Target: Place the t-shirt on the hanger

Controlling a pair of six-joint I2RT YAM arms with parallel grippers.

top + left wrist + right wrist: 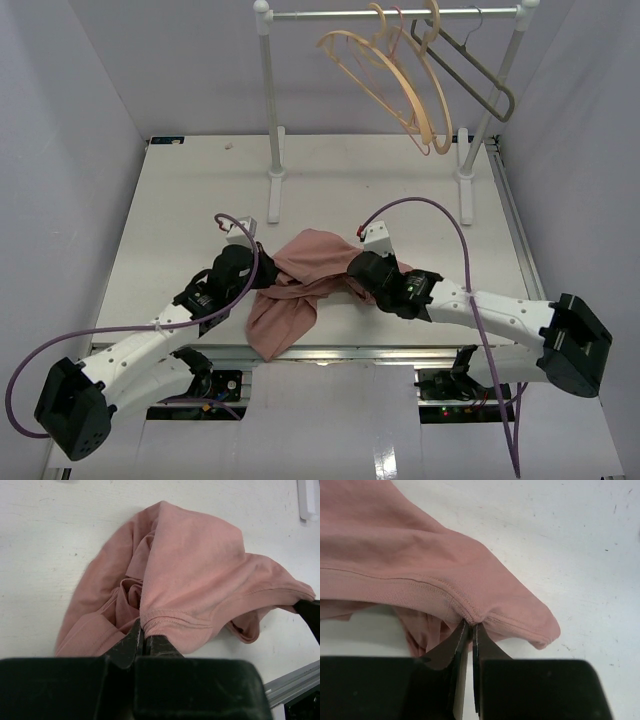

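The dusty-pink t-shirt lies bunched at the table's near edge between both arms, part draping over the front edge. My left gripper is shut on its ribbed hem at the left side. My right gripper is shut on a stitched hem at the right side, lifting it slightly. The pale beige wooden hanger hangs from the rail at the back, far from both grippers.
A white clothes rack stands at the back with a metal rail. A thin pink wire hanger and a grey angular hanger hang beside the beige one. The table's front edge runs just below the shirt.
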